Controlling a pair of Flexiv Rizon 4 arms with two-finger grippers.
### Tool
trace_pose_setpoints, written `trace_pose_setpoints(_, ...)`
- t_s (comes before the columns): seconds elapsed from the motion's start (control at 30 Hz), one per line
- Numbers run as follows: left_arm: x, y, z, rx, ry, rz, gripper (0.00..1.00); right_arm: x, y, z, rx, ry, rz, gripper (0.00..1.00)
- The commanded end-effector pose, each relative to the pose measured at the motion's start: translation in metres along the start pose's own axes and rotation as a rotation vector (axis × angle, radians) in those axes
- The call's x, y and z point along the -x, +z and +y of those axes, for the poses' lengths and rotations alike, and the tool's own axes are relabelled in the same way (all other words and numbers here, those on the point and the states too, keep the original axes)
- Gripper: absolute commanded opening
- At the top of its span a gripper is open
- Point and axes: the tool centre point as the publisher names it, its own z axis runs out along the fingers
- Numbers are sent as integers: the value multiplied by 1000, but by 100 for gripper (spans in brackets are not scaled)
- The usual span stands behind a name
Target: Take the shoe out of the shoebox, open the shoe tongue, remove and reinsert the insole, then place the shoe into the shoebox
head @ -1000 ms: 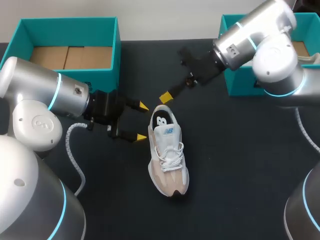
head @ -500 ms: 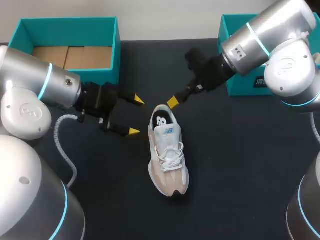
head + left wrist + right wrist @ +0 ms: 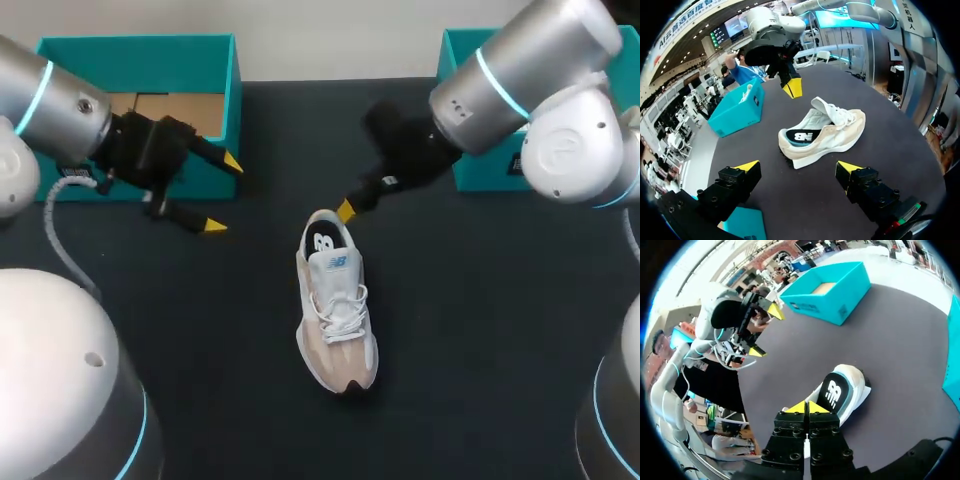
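Observation:
A beige and white shoe (image 3: 335, 310) lies on the dark table, heel toward the back, its black insole showing at the opening (image 3: 323, 243). My right gripper (image 3: 346, 209) hovers shut just above and behind the heel, holding nothing; in the right wrist view its joined yellow tips (image 3: 806, 407) sit right over the shoe (image 3: 840, 392). My left gripper (image 3: 222, 194) is open, well left of the shoe beside the left teal box (image 3: 137, 62). From the left wrist the shoe (image 3: 822, 132) lies ahead of the open left gripper (image 3: 801, 167), with the right gripper (image 3: 792, 89) beyond it.
A second teal box (image 3: 478, 150) stands at the back right, mostly behind my right arm. The left box shows a brown cardboard floor (image 3: 180, 104). Dark tabletop (image 3: 470, 330) stretches around the shoe on all sides.
My left gripper pulled back from the shoe toward the left box, staying open. My right gripper closed its fingers and shifted slightly toward the heel. The shoe has not moved.

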Motion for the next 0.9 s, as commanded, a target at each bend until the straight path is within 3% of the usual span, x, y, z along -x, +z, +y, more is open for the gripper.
trace_pose_setpoints(0.03, -5, -34, -6, 35, 4, 0, 100, -8, 10, 11, -87, 94, -256, 0)
trace_pose_setpoints(0.2, 0, -53, -3, 72, -18, -37, 100, -4, 27, 9, -83, 155, -360, 0)
trace_pose_setpoints(0.3, 2, -62, -3, 77, -17, -55, 100, -4, 29, 8, -79, 150, -362, 0)
trace_pose_setpoints(0.73, 11, -60, -4, 89, -9, -41, 100, -4, 29, 8, -79, 150, -362, 0)
trace_pose_setpoints(0.9, 11, -60, -4, 89, -9, -41, 100, 8, 56, 8, -55, 233, -490, 0)
